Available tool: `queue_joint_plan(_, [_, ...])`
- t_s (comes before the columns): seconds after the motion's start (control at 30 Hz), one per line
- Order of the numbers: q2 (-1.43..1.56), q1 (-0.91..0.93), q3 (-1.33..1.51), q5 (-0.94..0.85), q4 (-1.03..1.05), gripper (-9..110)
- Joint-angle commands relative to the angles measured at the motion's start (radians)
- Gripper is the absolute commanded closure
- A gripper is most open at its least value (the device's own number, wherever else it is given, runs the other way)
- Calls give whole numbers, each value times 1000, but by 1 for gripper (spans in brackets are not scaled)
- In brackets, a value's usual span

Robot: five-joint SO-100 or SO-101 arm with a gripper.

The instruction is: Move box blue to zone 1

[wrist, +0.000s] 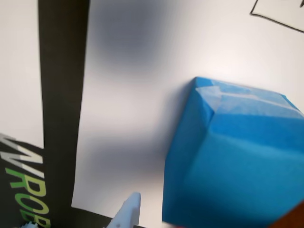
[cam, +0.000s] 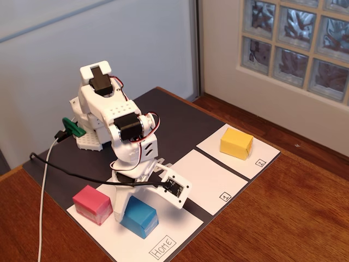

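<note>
Box blue (cam: 139, 216) sat on the Home patch (cam: 163, 240), beside the pink box (cam: 92, 204). Claw (cam: 143, 192) hung just above it, jaws apart, box between them and slightly toward the camera. Zone 1 (cam: 210, 183) lay right in fixed view.

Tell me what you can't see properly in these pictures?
- Gripper fingertips: in the fixed view the arm's own body hides whether they touch the blue box.
- Blue box: in the wrist view it is cut off by the right and bottom edges, close and blurry.
- Zone 1: mostly out of the wrist view.
</note>
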Motion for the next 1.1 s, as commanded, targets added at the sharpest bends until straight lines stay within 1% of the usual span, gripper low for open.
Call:
queue_joint_plan(0.0, [0,-8,-3,17,-31,55])
queue_joint_plan(0.63, [-106,-15,5,20,-144,55])
queue_joint_plan(1.0, [-127,-14,5,12,-166,61])
queue_joint_plan(1.07, [-127,-14,5,11,-166,65])
